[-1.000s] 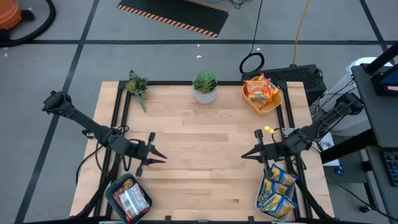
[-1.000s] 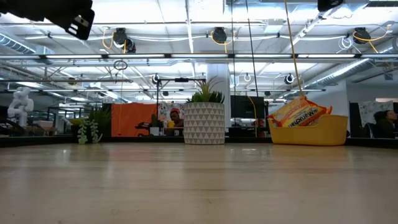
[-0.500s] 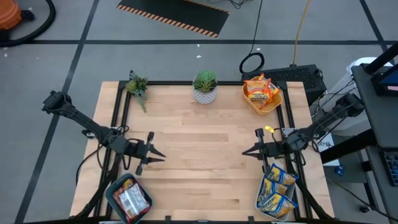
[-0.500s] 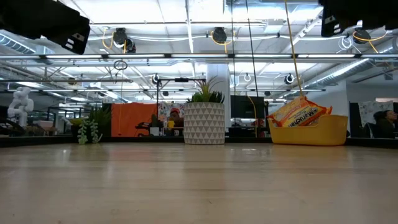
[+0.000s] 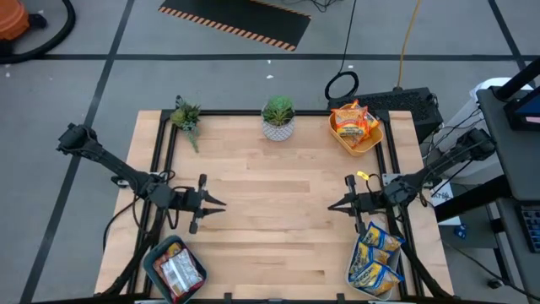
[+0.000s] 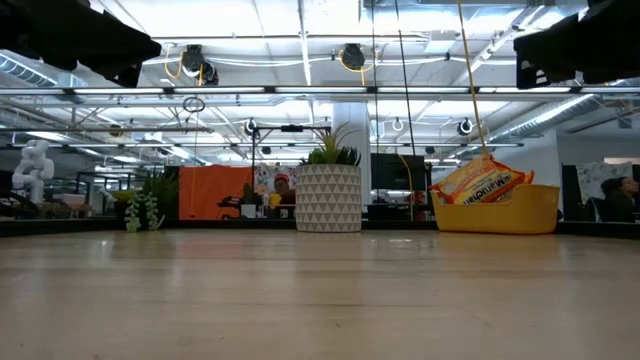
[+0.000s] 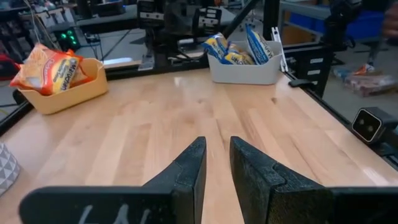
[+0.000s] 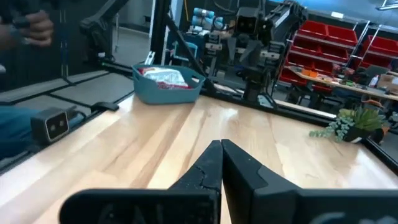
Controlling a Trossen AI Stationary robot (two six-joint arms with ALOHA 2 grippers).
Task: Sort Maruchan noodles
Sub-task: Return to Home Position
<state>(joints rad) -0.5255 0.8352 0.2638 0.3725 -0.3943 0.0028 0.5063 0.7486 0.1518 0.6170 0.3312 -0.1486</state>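
The noodle packets lie in three bins. Orange-yellow packets (image 5: 353,121) lie in the yellow bin (image 5: 371,143) at the far right and also show in the low view (image 6: 480,182). Blue-and-yellow packets (image 5: 375,253) stand in the pale bin (image 5: 358,253) at the near right. Red packets (image 5: 177,270) lie in the teal bin (image 5: 152,257) at the near left. My left gripper (image 5: 224,205) hovers over the table's left half, empty, with a narrow gap between its fingers (image 7: 217,149). My right gripper (image 5: 330,206) hovers over the right half, shut and empty (image 8: 221,144).
A potted plant in a white patterned pot (image 5: 278,118) stands at the far edge's middle, and a small green sprig (image 5: 186,116) stands at the far left. Bare wood (image 5: 274,211) lies between the grippers. Black frame rails (image 5: 160,169) run along the table's sides.
Both arms have come down: in the low view their dark bodies reach further into the picture from above. In the high view my left gripper has shifted a little toward the far edge.
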